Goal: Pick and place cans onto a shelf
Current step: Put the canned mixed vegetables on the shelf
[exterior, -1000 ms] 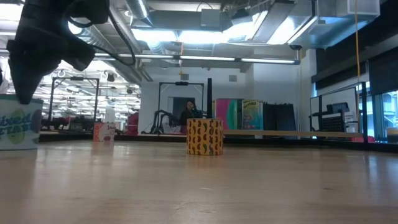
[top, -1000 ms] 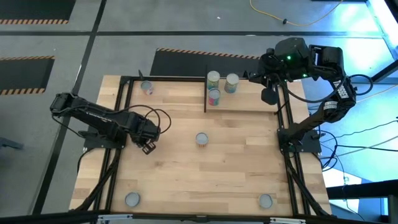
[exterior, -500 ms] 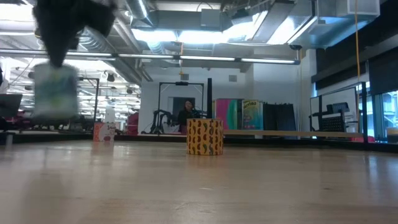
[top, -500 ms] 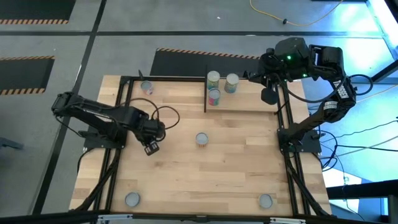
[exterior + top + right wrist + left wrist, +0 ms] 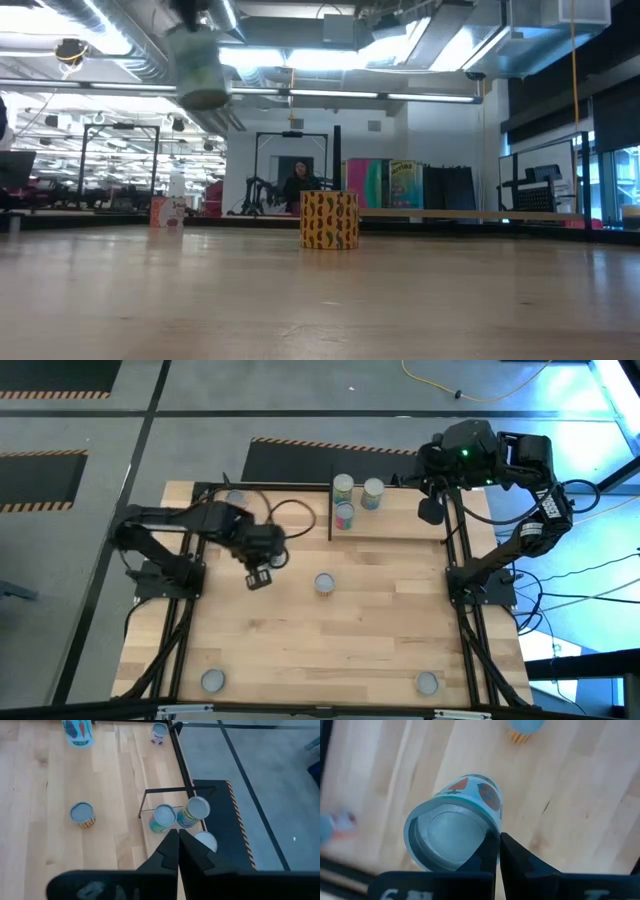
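My left gripper (image 5: 258, 577) (image 5: 498, 836) hangs over the table's left middle, shut on a can (image 5: 455, 827) with a silver top and a pale label with orange and blue pictures; it shows high up in the low view (image 5: 200, 68). A yellow-labelled can (image 5: 323, 583) stands on its base at the table's centre. Three cans (image 5: 343, 485) (image 5: 373, 493) (image 5: 344, 515) stand on the shelf (image 5: 400, 525), a light wood board at the far right. My right gripper (image 5: 432, 510) (image 5: 178, 845) waits shut above the shelf's right end. My left gripper pinches the can's top rim (image 5: 489, 832) on one side, one finger on the recessed top and the other outside on the label wall. The fingers come from above, pointing steeply down. The can hangs tilted below them, lifted clear of the table.
More cans stand near the far left corner (image 5: 158, 732) and at the near edge, left (image 5: 212, 680) and right (image 5: 427, 682). Black frame rails (image 5: 190, 600) (image 5: 460, 610) run along both sides of the table. Bare wood lies between the centre can and the near edge.
My left gripper has risen and swung toward the table's centre and far edge, rolling as it went. The can, which stood on the table at the left a second ago, has been lifted well clear and now hangs tilted. The right arm has kept still.
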Controlling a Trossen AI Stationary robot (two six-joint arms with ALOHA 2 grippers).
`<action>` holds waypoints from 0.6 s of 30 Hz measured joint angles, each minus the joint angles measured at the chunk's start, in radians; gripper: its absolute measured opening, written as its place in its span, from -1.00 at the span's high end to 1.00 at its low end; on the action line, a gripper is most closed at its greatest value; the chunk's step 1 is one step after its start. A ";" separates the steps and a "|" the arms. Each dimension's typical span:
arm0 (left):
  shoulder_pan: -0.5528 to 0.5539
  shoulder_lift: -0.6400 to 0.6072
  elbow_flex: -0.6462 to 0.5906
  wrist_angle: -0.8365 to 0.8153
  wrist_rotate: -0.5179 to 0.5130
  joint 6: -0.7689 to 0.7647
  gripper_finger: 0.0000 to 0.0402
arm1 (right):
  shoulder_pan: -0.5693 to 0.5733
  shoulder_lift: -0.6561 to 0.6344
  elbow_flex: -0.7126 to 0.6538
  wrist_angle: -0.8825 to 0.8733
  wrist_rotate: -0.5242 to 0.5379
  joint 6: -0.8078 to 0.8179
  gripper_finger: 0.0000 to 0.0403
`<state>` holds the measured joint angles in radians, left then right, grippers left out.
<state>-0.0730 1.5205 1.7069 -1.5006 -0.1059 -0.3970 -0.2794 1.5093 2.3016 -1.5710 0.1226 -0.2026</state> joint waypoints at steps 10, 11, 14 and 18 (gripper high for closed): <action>0.056 0.291 0.425 -0.002 0.011 0.509 1.00 | 0.000 -0.028 0.000 0.000 -0.001 -0.008 0.97; 0.063 0.318 0.456 -0.002 0.011 0.534 1.00 | 0.000 -0.033 0.000 0.000 -0.001 -0.008 0.97; 0.083 0.406 0.540 0.000 0.011 0.606 1.00 | 0.000 -0.053 0.000 0.000 -0.001 -0.002 0.97; 0.113 0.510 0.626 0.020 0.033 0.650 1.00 | 0.000 -0.073 0.000 0.000 -0.001 0.024 0.97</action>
<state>0.0396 2.0306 2.3332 -1.4807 -0.0727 0.2527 -0.2794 1.4360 2.3013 -1.5709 0.1215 -0.1788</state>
